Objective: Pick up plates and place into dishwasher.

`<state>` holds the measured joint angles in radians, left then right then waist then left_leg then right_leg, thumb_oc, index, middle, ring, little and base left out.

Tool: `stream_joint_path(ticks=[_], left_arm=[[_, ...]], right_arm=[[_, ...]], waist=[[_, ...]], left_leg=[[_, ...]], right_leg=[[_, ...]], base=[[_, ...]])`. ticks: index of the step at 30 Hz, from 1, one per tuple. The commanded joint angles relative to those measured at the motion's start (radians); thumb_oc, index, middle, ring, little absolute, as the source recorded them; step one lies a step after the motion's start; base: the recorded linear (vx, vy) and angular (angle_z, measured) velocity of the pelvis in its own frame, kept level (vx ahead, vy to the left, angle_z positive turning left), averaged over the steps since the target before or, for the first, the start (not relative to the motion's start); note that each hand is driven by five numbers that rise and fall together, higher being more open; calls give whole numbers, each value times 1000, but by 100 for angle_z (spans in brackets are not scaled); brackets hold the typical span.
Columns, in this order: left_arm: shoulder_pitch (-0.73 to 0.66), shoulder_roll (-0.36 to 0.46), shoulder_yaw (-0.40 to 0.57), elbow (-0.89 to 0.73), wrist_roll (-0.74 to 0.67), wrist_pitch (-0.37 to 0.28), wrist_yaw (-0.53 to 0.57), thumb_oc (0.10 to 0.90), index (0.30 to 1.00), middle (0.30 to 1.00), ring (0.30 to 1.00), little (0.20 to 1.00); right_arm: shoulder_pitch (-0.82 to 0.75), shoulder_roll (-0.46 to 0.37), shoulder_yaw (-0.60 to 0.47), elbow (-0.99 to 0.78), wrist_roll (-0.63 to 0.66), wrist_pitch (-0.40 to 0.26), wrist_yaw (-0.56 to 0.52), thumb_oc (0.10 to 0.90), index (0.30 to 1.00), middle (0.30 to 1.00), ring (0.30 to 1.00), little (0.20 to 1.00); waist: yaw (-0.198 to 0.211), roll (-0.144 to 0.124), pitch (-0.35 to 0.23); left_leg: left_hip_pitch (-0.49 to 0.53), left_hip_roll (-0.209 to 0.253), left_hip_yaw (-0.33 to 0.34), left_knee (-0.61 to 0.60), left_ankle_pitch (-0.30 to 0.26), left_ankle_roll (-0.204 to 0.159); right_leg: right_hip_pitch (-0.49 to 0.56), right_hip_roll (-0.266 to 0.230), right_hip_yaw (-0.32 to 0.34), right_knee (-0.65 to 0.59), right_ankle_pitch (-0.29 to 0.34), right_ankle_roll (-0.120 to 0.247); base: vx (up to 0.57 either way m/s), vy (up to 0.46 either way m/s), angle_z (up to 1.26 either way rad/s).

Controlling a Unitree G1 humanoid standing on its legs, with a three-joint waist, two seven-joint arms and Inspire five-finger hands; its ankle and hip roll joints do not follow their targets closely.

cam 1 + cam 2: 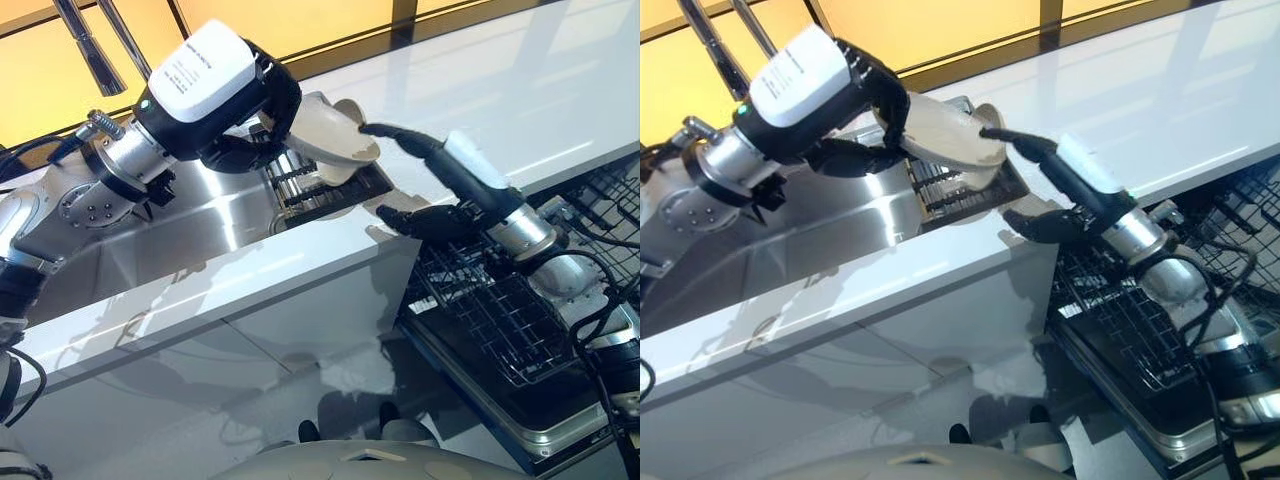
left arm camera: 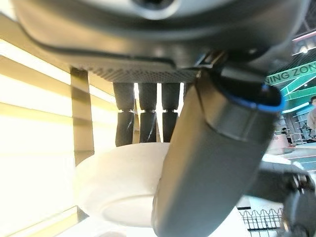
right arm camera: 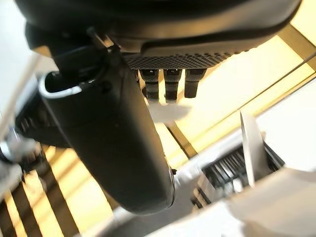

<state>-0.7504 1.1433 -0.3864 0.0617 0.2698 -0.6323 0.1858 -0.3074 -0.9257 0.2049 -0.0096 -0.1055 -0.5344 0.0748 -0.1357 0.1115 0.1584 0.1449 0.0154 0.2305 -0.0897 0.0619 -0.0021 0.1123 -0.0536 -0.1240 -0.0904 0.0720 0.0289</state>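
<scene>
- Left eye view: left hand (image 1: 235, 100) is holding the plate (image 1: 335, 130) in the air, fingers and thumb curling round its near edge, plate tilting and sticking out past the fingertips toward the right hand.
- Left wrist view is confirming the grip: fingers (image 2: 148, 123) are lying behind the plate (image 2: 118, 182), thumb is crossing in front of it, so the plate is pinched between them.
- Right hand (image 1: 450, 180) is reaching in from the other side, fingers out straight, not clamping anything; top fingertip is sitting at the plate rim. Contact or a small gap: can't tell from the head views.
- Right wrist view: fingers (image 3: 168, 84) are pointing straight ahead with a pale patch just past them, nothing gripped.
- Lower fingers of the right hand are hanging just over the counter (image 1: 300, 270) edge, below the plate.
- Dish rack (image 1: 320, 185) is sitting directly under the plate, beyond the left hand's fingertips, at the end of the sink (image 1: 170, 240). Plate is well clear of it, not touching.
- Sink is lying below the left hand and wrist; faucet (image 1: 90, 45) is standing behind that wrist.
- Dishwasher rack (image 1: 490, 310) is sitting pulled out low under the right forearm, on the far side of the right hand from the plate. Plate is well apart from it.
</scene>
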Motion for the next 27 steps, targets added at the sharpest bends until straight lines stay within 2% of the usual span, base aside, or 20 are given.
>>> stream_joint_path(ticks=[1,8,10,15,27], left_arm=[[-170,20,1,34,-119,35,72,100,300,300,300,200],[-149,37,23,13,-147,25,51,100,300,300,300,200],[-171,33,3,10,-158,35,40,100,300,300,300,200],[-184,7,-19,22,-163,32,28,100,300,300,300,200],[-201,-53,-26,10,-194,34,0,100,300,300,300,200]], right_arm=[[-157,-28,-23,38,7,-3,-87,800,900,900,900,900],[-125,-41,-45,57,-12,-28,-108,800,900,900,900,900],[-144,-38,-27,62,-25,-32,-138,800,900,900,900,900],[-182,-9,-3,87,-63,-31,-227,800,900,900,900,900],[-225,41,31,101,-106,-52,-324,800,900,900,900,900]], waist=[[15,-49,-84],[17,-51,-80],[17,-50,-79],[23,-50,-76],[34,-53,-78]], left_leg=[[29,-54,-49,8,-102,16],[31,-54,-56,7,-103,18],[32,-54,-59,6,-102,17],[34,-53,-64,7,-104,17],[32,-54,-78,6,-103,16]], right_leg=[[-15,52,-31,106,-118,50],[-14,54,-28,106,-118,50],[-12,55,-27,103,-116,50],[-8,56,-29,98,-114,52],[0,57,-34,90,-114,51]], base=[[-9,-31,2],[0,0,0],[0,0,0],[0,0,0],[-1,-1,0]])
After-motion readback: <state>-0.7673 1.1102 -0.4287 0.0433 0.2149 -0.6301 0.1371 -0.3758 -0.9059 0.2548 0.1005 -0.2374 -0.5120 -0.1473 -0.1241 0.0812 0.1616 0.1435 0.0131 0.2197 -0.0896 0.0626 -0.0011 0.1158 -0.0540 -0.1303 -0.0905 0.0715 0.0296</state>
